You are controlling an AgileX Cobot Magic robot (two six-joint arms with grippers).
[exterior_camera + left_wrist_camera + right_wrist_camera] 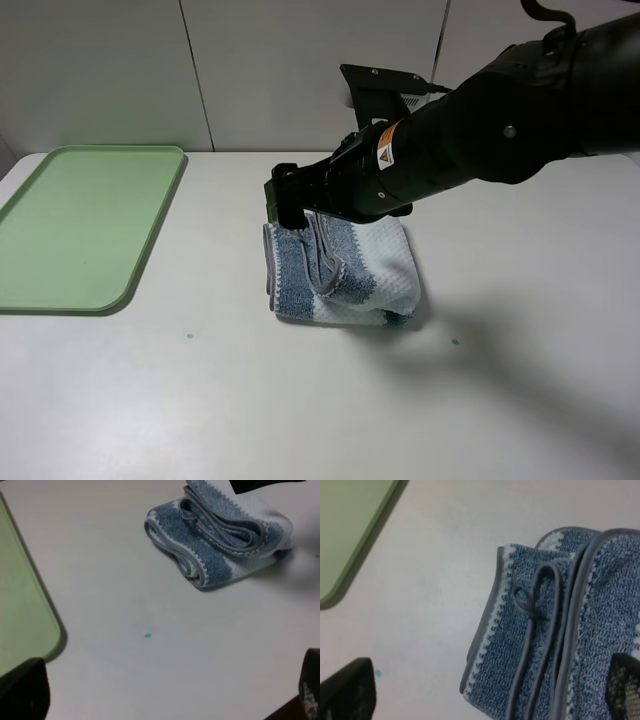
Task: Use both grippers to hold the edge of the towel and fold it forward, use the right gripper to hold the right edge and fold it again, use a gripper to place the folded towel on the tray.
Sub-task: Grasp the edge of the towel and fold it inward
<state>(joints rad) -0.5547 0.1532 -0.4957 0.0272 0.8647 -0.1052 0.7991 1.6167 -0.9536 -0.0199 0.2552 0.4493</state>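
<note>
— Towel (345, 275): where from the tray (80, 225)?
— Folded, flat on the table (200, 400), well apart on the tray's right side, longer side roughly pointing at it. My right pincer (288, 208) hovers spread over the towel end nearer the tray, holding nothing.
— Room?
— Open table between towel and tray. My left pincer (165, 690), also spread, hangs by the tray's near corner.
</note>
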